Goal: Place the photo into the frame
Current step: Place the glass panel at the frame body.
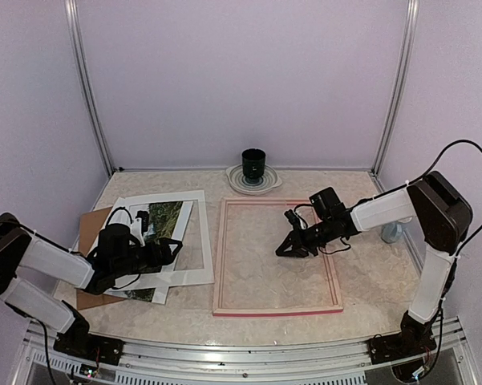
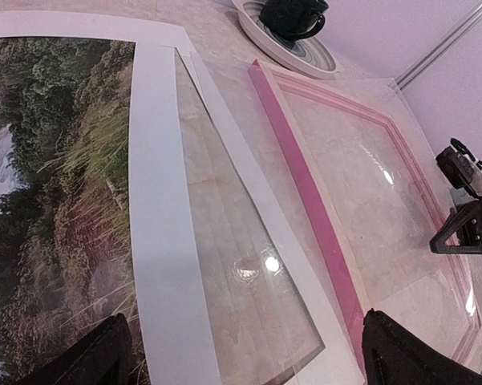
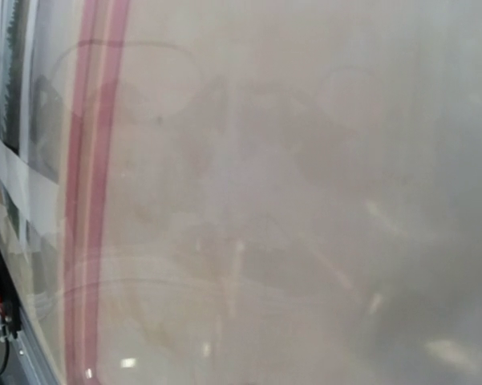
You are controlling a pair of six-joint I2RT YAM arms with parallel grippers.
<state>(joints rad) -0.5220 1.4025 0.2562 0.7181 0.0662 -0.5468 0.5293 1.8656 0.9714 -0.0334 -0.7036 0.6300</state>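
Two claws are hovering, one over the photo, one over the frame.
At lower left of the overhead view, the left claw [image 1: 167, 253] is hanging just above the photo [image 1: 162, 218] with jaws spread wide, gripping nothing. The photo is lying left of centre, overlapping a white mat [image 1: 172, 196] and a brown board [image 1: 92, 223]. The frame [image 1: 219, 257] is lying flat at mid-tabletop [image 1: 361, 281], just right of the mat. Right of centre, the right claw [image 1: 287, 247] is hovering closed on a clear plastic sheet over the frame's inner panel.

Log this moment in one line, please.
left hand open above landscape paper photo; right hand shut over pink rectangular frame; photo outside frame
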